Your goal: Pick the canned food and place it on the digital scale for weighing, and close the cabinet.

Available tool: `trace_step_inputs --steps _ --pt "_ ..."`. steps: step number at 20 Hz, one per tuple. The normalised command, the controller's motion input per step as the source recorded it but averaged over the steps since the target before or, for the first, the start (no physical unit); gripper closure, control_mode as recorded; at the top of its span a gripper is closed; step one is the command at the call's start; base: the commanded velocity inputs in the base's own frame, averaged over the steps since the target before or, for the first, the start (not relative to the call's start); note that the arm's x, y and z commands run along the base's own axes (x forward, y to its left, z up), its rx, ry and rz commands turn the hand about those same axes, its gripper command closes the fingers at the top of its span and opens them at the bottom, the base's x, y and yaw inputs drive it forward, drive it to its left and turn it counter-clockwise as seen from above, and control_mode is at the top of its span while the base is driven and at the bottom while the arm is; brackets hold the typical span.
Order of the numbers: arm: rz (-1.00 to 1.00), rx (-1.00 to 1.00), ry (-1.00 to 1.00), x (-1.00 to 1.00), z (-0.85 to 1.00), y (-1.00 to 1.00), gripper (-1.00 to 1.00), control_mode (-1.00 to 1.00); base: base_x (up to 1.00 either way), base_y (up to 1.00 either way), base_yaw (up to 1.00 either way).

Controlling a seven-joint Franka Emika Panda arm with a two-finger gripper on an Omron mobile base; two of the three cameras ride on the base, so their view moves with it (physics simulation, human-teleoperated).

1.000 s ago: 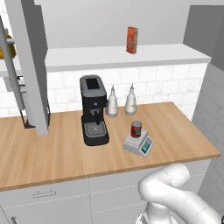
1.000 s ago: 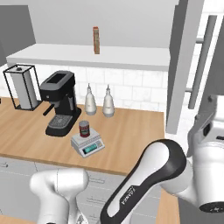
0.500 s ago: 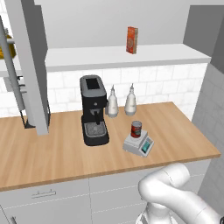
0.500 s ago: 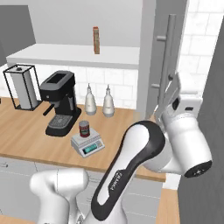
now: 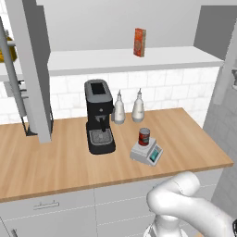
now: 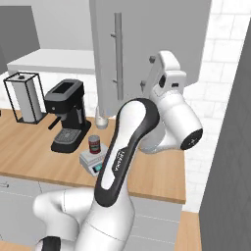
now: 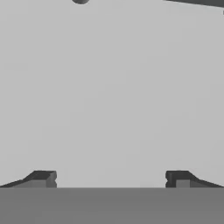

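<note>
With its fingertips (image 7: 43, 178) set far apart and nothing between them, the gripper (image 7: 111, 179) faces a flat grey panel at close range. Arm: raised high, hand against the grey door of the cabinet (image 6: 147, 44), just right of its long vertical silver handle (image 6: 117, 55). Canned food (image 5: 144, 137): dark red tin, upright on the digital scale (image 5: 146, 153), teal display toward the front edge. Scale: on the wooden surface (image 5: 55, 162), right of the black coffee machine (image 5: 99, 116). Two pale bottles (image 5: 138, 106): behind, at the tiled wall. Orange-red box (image 5: 140, 42): on the shelf above.
</note>
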Motion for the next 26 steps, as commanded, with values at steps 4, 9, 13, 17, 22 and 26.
trace_step_inputs --steps 4,9,13,17,22,26 --pt "0.14 0.03 0.0 0.81 0.12 1.0 -1.0 -1.0 0.0 0.0 0.0" --pt "0.02 0.01 0.07 0.95 -0.22 0.81 -1.0 -1.0 0.0 0.0 0.0" --pt "-0.07 -0.02 0.12 0.88 -0.07 0.55 -1.0 -1.0 0.0 0.0 0.0" --pt "-0.05 -0.01 0.03 0.69 -0.04 0.29 -1.0 -1.0 0.0 0.0 0.0" --pt "-0.03 -0.01 -0.01 0.78 -0.31 0.25 -1.0 -1.0 0.0 0.0 0.0" --pt "-0.03 -0.02 -0.04 0.79 -0.31 0.2 -1.0 -1.0 0.0 0.0 0.0"
